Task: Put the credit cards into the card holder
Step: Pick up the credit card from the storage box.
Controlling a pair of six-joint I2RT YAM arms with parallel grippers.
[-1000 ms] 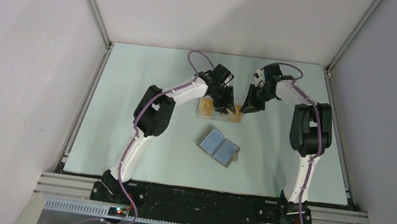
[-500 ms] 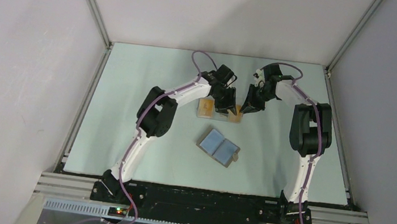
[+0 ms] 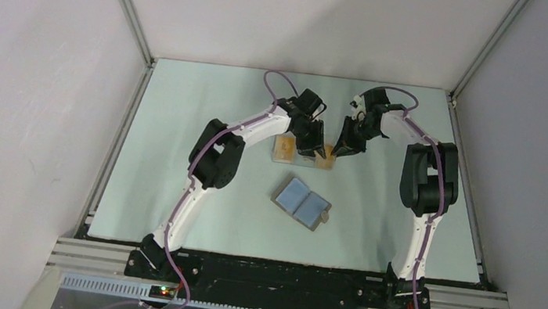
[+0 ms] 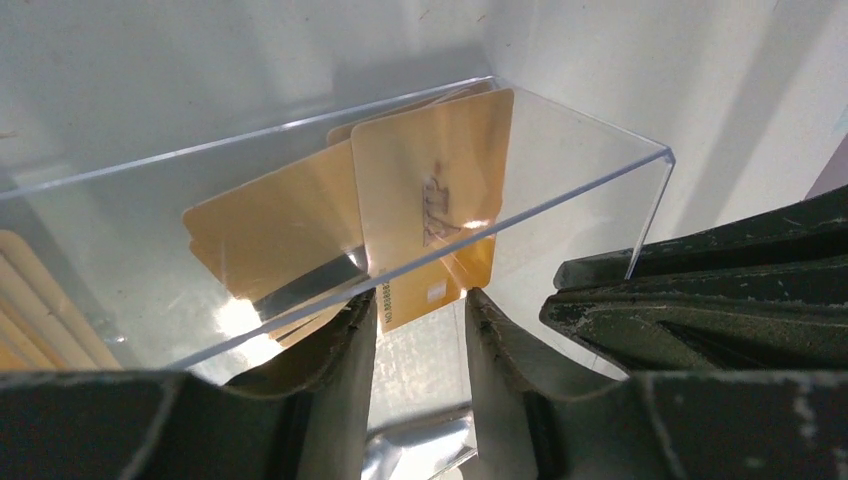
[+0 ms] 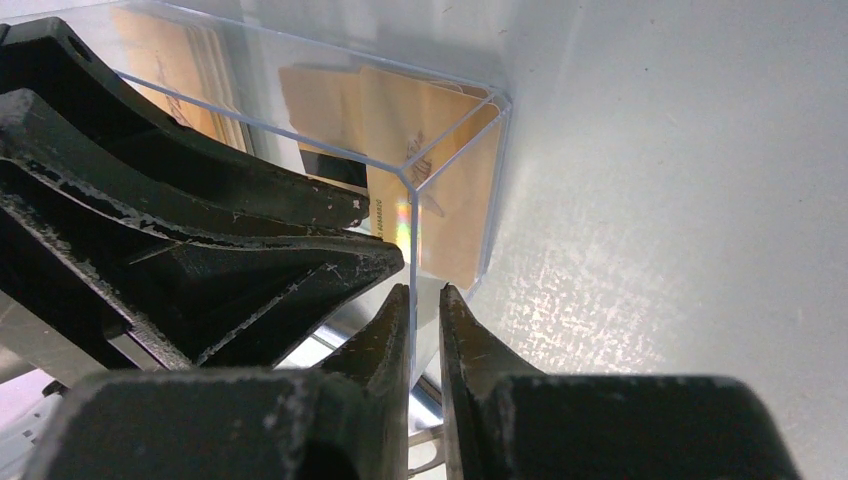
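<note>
Several orange-gold credit cards stand and lean inside a clear plastic box at the table's middle back. My left gripper hangs over the box with its jaws apart. The lower end of the front card sits right at its fingertips, and contact is unclear. My right gripper is shut on the box's thin clear wall at the right end. The grey-blue card holder lies open and flat, nearer to me than the box, with no gripper near it.
Both grippers crowd the same box: the right gripper's dark fingers fill the left wrist view's right side, and the left gripper's fingers fill the right wrist view's left side. White walls close the table on three sides.
My left gripper shifted slightly right over the box and its jaws narrowed a little. The right gripper, the box and the card holder kept their places.
</note>
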